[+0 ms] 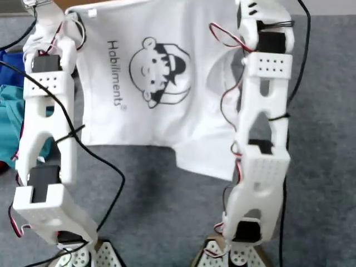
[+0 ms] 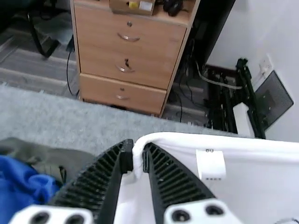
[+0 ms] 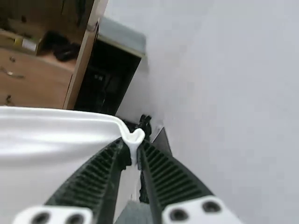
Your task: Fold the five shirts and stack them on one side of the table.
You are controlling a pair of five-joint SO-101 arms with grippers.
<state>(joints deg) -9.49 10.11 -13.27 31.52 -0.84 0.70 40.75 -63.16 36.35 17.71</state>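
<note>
A white shirt with a cartoon face print hangs spread between my two arms above the grey table. My left gripper is shut on one upper corner of the white shirt, near its small white tag. My right gripper is shut on the other upper corner of the white shirt, a fold of cloth bulging above the fingertips. In the high view the left arm runs along the shirt's left side and the right arm along its right side. A sleeve hangs lower at the right.
Blue and teal shirts lie bunched at the table's left edge; the blue shirt lies beside an olive cloth. Grey table surface lies open in front. A wooden drawer unit stands beyond the table.
</note>
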